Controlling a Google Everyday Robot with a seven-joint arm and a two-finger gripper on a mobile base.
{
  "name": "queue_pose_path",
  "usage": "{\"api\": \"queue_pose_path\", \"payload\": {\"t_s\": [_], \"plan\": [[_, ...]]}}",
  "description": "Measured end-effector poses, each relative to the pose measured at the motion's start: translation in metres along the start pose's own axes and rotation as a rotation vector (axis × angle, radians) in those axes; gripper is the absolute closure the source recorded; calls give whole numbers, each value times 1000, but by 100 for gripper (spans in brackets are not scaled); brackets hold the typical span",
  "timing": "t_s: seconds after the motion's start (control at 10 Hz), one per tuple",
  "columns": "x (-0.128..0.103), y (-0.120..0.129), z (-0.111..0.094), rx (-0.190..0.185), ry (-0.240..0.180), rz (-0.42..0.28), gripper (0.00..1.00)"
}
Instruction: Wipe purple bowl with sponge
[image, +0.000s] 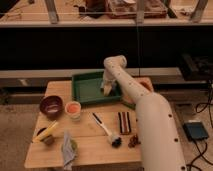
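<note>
The purple bowl (51, 106) stands on the left side of the wooden table (90, 150), dark and empty-looking. My gripper (107, 89) reaches down into the green tray (85, 90) at its right end, well to the right of the bowl. A pale yellow block, apparently the sponge (108, 91), lies right at the gripper's tip inside the tray. Whether the gripper holds it does not show. My white arm (150, 120) runs from the lower right up over the table's right side.
A small cup with orange contents (73, 108) stands just right of the bowl. A brush (104, 128), a dark striped bar (124, 122), a banana (45, 133) and a crumpled cloth (67, 148) lie on the front half. An orange dish (144, 86) sits behind my arm.
</note>
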Motion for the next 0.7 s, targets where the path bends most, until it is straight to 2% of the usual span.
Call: {"api": "queue_pose_path", "payload": {"t_s": [0.3, 0.7], "plan": [[-9, 6, 13, 39, -3, 48, 20], [-34, 10, 14, 62, -11, 95, 20]]}}
